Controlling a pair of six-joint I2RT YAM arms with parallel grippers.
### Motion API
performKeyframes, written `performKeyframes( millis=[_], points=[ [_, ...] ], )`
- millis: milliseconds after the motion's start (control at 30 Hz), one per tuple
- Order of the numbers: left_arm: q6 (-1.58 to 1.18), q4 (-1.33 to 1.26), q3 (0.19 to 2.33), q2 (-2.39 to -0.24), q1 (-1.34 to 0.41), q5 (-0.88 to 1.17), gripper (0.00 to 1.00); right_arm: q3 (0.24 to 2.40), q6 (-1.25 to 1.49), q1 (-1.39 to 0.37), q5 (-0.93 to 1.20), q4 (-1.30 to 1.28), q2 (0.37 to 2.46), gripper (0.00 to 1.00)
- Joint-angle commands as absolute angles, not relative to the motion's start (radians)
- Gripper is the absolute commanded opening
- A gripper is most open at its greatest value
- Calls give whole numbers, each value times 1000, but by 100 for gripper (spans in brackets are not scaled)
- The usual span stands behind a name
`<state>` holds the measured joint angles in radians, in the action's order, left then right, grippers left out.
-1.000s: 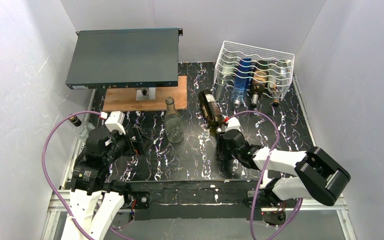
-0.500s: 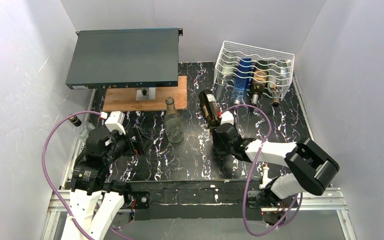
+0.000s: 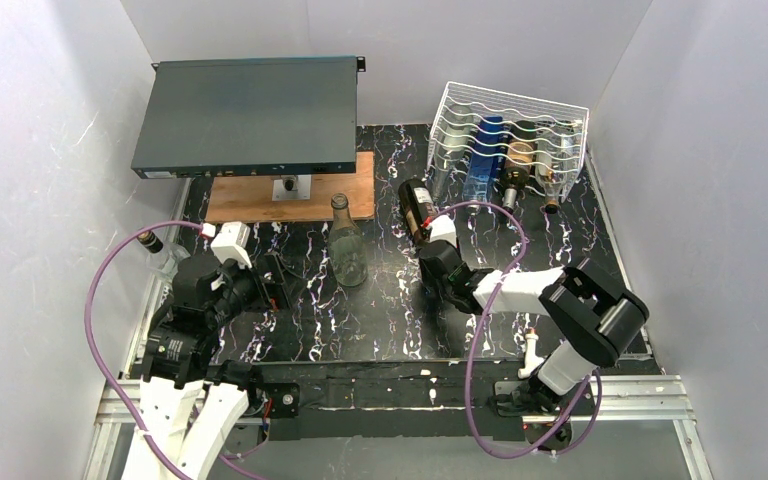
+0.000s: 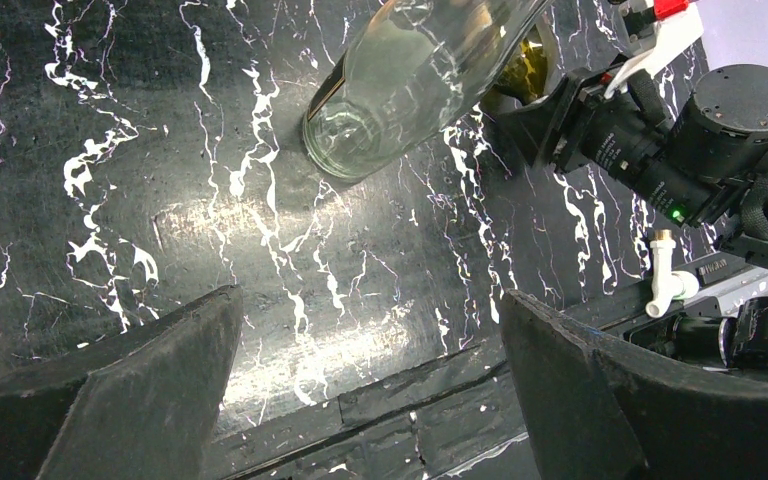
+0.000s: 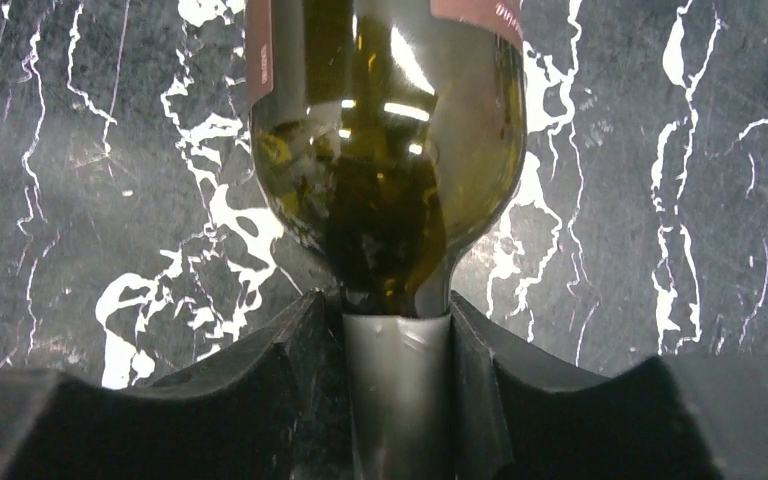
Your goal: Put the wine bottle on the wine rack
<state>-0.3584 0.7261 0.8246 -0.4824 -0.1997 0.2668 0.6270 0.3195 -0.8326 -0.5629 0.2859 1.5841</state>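
A dark brown wine bottle [image 3: 417, 208] with a red label lies on the black marbled table, base toward the back. My right gripper [image 3: 432, 250] is not yet closed on its foil-wrapped neck [image 5: 398, 390]; the fingers stand either side of the neck below the bottle's shoulder [image 5: 390, 200]. The white wire wine rack [image 3: 508, 135] stands at the back right with several bottles in its cradles. A clear empty bottle [image 3: 346, 250] stands in the middle of the table and shows in the left wrist view [image 4: 410, 80]. My left gripper [image 3: 278, 283] is open and empty, left of the clear bottle.
A dark flat metal box [image 3: 245, 118] sits on a stand over a wooden board [image 3: 290, 200] at the back left. A small bottle [image 3: 152, 243] lies at the table's left edge. White walls close in on both sides.
My right gripper has moved up and left along the table to the brown bottle's neck, and the bottle has hardly moved. The left arm has not moved.
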Motion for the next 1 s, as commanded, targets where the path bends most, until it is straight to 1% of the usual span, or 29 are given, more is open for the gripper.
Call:
performKeyframes(
  millis=[0,67,200,233,367,467,567,700,900,967],
  points=[
    [-345,719,819,-494,-201,274,99,637,307,-828,-632,318,1661,50],
    [-345,719,819,-494,-202,273,99,634,312,-828,-639,335,1678,37],
    [-345,719,819,-496,-201,274,99,631,334,-828,-605,343,1654,3],
    [-345,719,819,-498,-201,274,99,632,347,-827,-581,337,1637,1],
    [-345,719,819,-499,-202,275,99,628,419,-777,-362,323,1551,1],
    [-345,719,819,-499,-201,275,99,584,570,-715,-186,360,1463,1],
    [-345,719,820,-499,-202,278,99,493,763,-662,-26,516,1388,1],
    [-345,719,820,-496,-201,278,99,462,922,-629,66,601,1342,1],
    [-345,719,819,-486,-202,272,99,448,1126,-589,168,843,1325,1],
    [-347,719,818,-483,-202,270,99,457,1153,-585,182,878,1311,1]
  ],
)
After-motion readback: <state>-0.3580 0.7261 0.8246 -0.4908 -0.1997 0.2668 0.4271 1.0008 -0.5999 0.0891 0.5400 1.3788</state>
